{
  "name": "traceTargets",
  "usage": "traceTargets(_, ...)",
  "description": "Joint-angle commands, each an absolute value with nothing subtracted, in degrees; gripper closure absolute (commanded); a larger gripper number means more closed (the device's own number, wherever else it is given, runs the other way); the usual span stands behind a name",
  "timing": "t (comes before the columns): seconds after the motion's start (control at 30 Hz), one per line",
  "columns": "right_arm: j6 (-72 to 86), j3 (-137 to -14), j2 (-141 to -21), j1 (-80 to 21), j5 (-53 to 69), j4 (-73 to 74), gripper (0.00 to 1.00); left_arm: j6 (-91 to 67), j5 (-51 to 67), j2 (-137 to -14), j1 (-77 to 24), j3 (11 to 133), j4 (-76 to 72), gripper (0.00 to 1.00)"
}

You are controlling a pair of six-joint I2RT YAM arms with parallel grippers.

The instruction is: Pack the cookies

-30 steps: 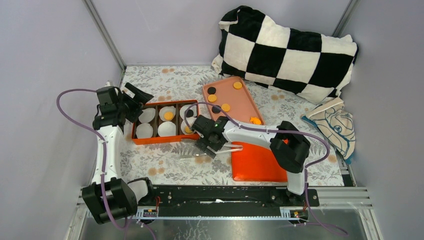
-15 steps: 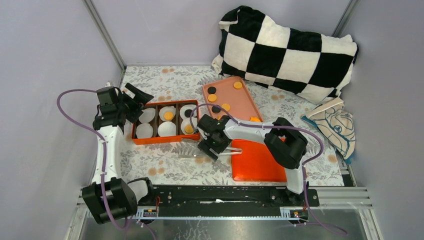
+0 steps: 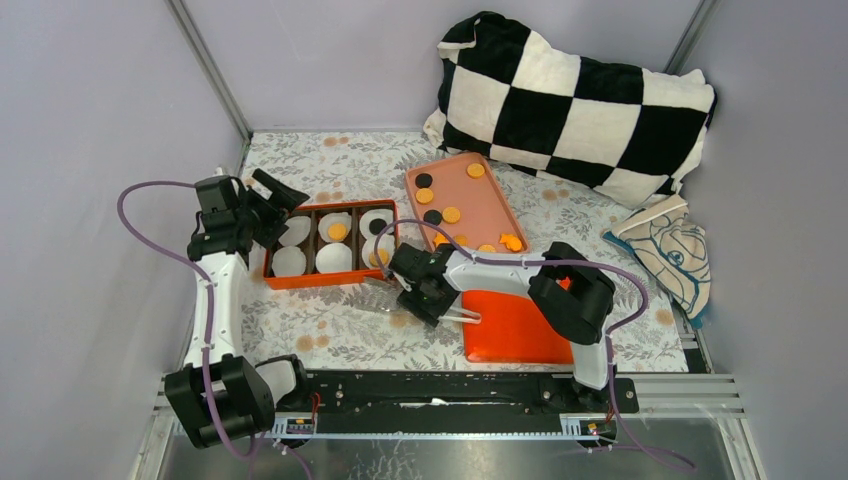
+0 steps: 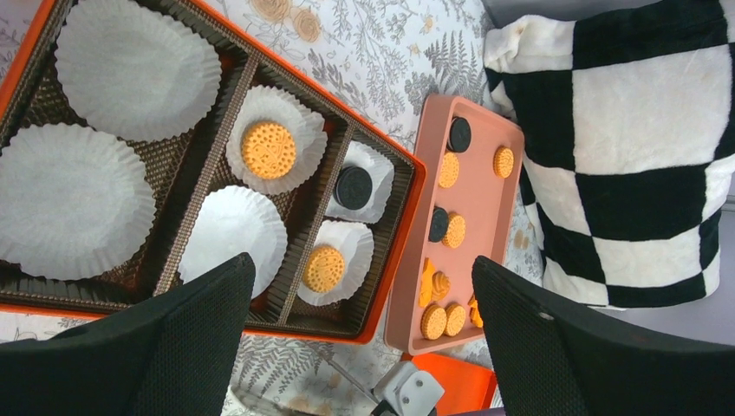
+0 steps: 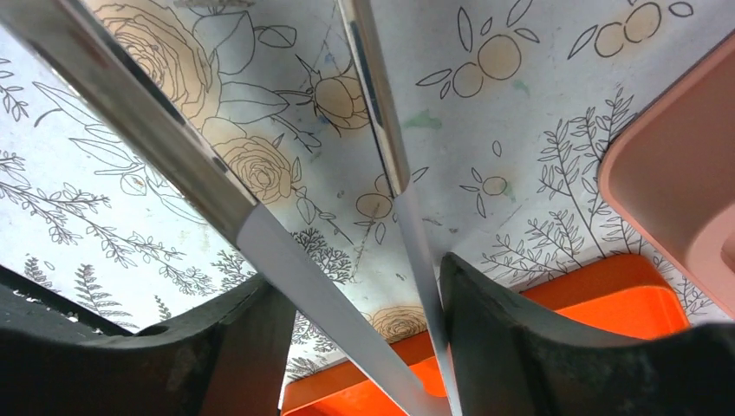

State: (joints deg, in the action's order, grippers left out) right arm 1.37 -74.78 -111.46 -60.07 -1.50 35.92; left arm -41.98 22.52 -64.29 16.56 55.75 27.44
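Right gripper: clasping the metal tongs, whose blades are gaping, pinching nothing.
Left gripper: gaping wide, hovering over the box.

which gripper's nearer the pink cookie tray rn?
Right. The right gripper, holding tongs, sits just off the pink tray's near-left corner. The left gripper hovers open over the orange box's far-left end, with the box between it and the tray.
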Motion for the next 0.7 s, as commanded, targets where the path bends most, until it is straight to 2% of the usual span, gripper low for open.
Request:
traceTargets(0.0, 2.5, -73.6, -114.9, -60.3, -2.8, 37.9, 0.39, -42.3, 23.9, -63.0, 16.7, 53.9, 26.0, 0.01)
traceTargets(0.07, 3.2, -74.2, -114.5, -60.3, -3.2, 37.8, 0.47, -42.2, 24.0, -63.0, 16.7, 53.8, 26.0, 0.01)
traceTargets(0.3, 4.5, -79.7, -107.1, -61.8, -5.0, 43.8, 0.59, -42.0, 24.5, -62.2, 16.7, 55.1, 27.0, 0.01)
traceTargets(0.57, 5.3, -84.9, -94.2, -64.0, -0.2, 48.8, 0.61, -42.5, 25.3, -60.4, 16.5, 56.3, 27.5, 0.01)
traceTargets(0.67, 7.0, -85.5, -90.8, -64.0, -4.9, 47.5, 0.62, -42.4, 25.0, -60.8, 16.5, 56.3, 27.5, 0.01)
